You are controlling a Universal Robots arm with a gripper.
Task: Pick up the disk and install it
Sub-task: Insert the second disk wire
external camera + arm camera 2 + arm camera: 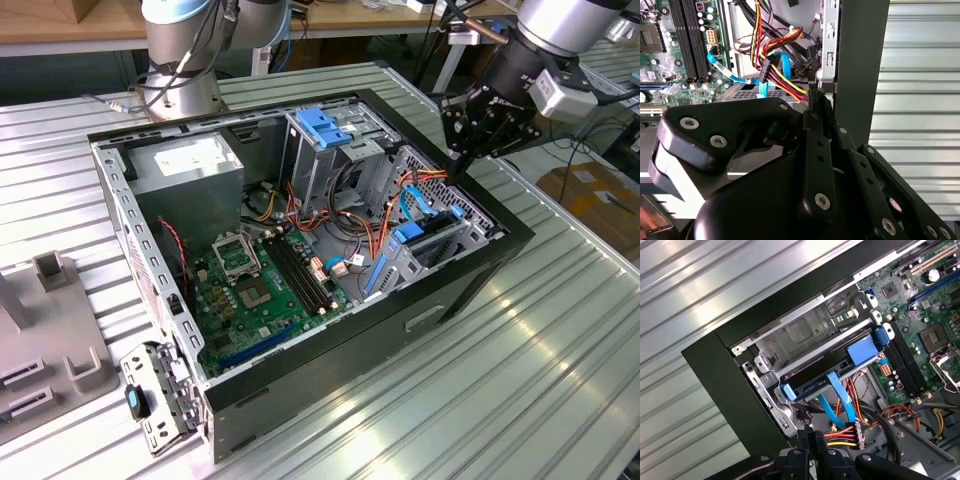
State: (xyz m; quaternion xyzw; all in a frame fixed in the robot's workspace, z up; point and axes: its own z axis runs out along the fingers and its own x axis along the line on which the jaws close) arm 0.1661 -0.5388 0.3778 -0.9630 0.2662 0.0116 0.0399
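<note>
Fingers (pixel 807 440) closed on a power cable's connector, above the disk (pixel 832 377) seated in the case (pixel 440 290) on a ribbed metal table (pixel 520 380).

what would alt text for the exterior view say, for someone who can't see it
A black end effector on a robot arm hangs over the exterior view's right end of an open computer case lying on a ribbed metal table. Inside are a green motherboard, a grey drive cage with a blue latch, coloured cables, and the disk with its blue frame beneath the end effector.
</note>
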